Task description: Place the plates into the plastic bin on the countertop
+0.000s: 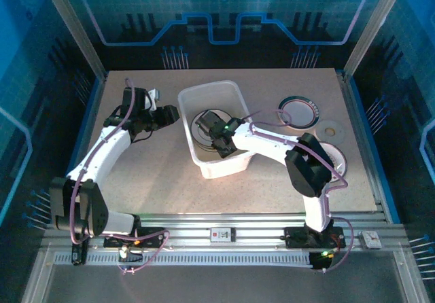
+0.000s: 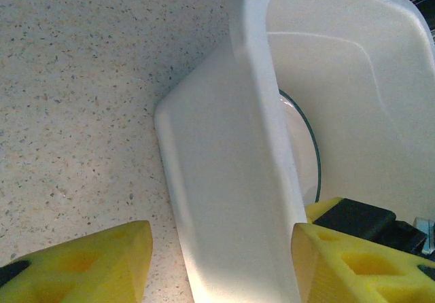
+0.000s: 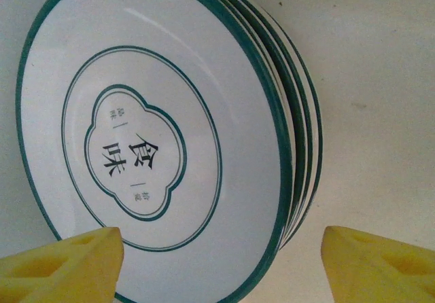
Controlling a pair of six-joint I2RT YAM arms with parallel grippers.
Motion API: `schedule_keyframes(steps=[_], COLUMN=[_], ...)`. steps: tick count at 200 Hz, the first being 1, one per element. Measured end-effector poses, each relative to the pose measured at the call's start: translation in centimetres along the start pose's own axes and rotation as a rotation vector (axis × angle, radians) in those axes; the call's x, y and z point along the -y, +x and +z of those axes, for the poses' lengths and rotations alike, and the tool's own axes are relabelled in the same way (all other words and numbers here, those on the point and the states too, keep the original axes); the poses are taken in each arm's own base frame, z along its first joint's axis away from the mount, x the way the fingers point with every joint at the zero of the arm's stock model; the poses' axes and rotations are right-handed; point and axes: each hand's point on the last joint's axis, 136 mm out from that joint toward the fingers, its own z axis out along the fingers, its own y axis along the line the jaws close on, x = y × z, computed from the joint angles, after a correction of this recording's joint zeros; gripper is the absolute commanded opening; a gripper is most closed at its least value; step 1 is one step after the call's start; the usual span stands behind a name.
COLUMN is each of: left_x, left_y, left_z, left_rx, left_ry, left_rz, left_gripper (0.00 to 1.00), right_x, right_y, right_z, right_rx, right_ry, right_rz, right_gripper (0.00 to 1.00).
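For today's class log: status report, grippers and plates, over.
Left gripper open, just outside plastic bin wall. Right gripper open above plates stacked in bin. No obstruction seen.

One plastic bin [image 1: 213,123] is counted at centre frame, at least three stacked plates [image 3: 163,140] within it, and on the table [image 1: 156,181] at right one dark-rimmed plate [image 1: 297,111], one white plate [image 1: 340,159] and one pale disc [image 1: 331,132].

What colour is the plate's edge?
Dark green on the plate, clearest in the right wrist view.
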Motion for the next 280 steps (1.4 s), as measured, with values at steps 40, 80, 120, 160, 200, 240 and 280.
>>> schedule_keyframes(steps=[40, 80, 120, 160, 200, 240, 280], left_x=[-0.1, -0.1, -0.1, -0.1, -0.1, 0.7, 1.4], left_y=[0.0, 0.0, 0.1, 0.0, 0.1, -1.2, -1.8], left_z=[0.1, 0.1, 0.1, 0.1, 0.6, 0.7, 1.2], left_rx=[-0.003, -0.002, -0.003, -0.002, -0.016, 0.002, 0.006], left_ry=[-0.002, -0.002, -0.002, -0.005, -0.009, 0.003, 0.005], left_rz=[-0.002, -0.005, -0.005, -0.006, -0.004, 0.009, 0.019], left_gripper=[0.57, 0.57, 0.57, 0.57, 0.58, 0.58, 0.58], right_x=[-0.9, -3.6, -7.0, -8.9, -8.6, -3.2, 2.7], right_y=[-1.5, -2.8, -3.5, -5.6, -14.1, -23.9, -30.2], right_z=[-1.6, -5.9, -10.3, -14.6, -16.5, -14.8, -11.6], right_rx=[0.065, 0.110, 0.148, 0.239, 0.301, 0.322, 0.258], right_ry=[-0.028, -0.151, -0.349, -0.480, -0.500, -0.360, -0.220], right_rz=[-0.100, -0.223, -0.388, -0.559, -0.559, -0.509, -0.454], right_gripper=[0.91, 0.91, 0.87, 0.81, 0.75, 0.70, 0.68])
